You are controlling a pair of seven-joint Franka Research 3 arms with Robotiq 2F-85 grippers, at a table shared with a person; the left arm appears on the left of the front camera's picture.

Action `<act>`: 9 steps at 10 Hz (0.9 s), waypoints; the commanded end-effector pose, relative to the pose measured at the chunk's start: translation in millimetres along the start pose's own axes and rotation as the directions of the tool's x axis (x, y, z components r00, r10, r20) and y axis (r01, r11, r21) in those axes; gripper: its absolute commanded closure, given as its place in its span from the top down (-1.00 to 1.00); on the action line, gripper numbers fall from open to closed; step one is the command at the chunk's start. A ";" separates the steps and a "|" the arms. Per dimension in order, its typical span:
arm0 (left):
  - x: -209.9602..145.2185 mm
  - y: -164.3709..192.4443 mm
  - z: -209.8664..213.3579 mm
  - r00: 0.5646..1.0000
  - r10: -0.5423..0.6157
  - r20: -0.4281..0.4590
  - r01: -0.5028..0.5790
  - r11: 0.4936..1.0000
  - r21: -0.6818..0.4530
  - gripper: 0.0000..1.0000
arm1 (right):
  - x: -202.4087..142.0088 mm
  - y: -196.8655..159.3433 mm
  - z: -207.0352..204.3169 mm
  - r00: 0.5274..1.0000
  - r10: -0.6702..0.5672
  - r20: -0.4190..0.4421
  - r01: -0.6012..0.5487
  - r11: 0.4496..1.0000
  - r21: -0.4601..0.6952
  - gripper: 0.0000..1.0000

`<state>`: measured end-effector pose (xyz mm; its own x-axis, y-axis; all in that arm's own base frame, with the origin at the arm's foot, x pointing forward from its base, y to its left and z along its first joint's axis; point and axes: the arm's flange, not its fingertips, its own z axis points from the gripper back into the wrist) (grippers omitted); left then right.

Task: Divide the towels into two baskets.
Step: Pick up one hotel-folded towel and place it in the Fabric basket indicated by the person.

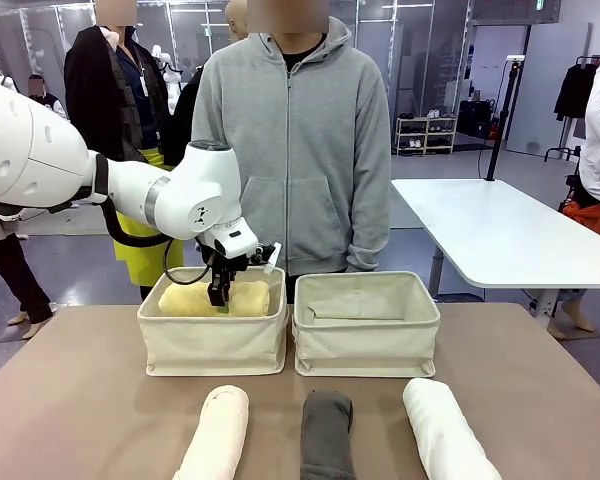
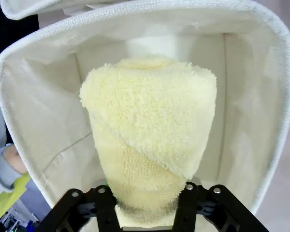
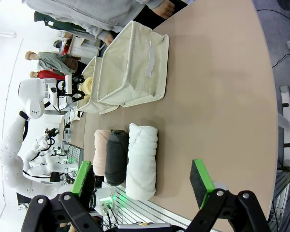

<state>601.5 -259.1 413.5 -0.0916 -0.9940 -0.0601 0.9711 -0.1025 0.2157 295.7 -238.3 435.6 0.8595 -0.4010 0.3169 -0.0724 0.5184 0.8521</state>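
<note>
Yellow towel sits pinched in left gripper.

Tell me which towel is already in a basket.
The pale yellow towel: it lies in the left basket. The cream towel, dark grey towel and white towel lie on the table.

Brown table carries left basket and right basket, side by side. Nearer row: cream towel, dark grey towel, white towel, apart.

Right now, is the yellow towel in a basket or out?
In. The yellow towel lies inside the left basket, walls around it.
</note>
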 end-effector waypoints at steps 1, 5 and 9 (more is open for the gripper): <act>-1.0 8.8 -4.0 1.000 -0.014 0.010 0.014 1.000 -0.002 0.37 | -0.6 1.9 2.2 1.000 0.006 0.005 -0.006 1.000 0.003 1.00; -5.4 1.7 5.6 1.000 0.003 -0.010 -0.003 1.000 0.016 1.00 | -0.6 1.9 2.2 1.000 0.006 0.005 -0.006 1.000 0.003 1.00; 0.9 5.0 -3.1 1.000 0.004 0.005 -0.004 1.000 0.000 1.00 | -0.6 1.9 2.2 1.000 0.006 0.005 -0.006 1.000 0.003 1.00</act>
<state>604.9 -262.2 413.0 -0.0880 -0.9947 -0.0525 0.9715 -0.0974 0.2162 295.7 -238.3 435.7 0.8595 -0.4010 0.3171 -0.0725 0.5184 0.8520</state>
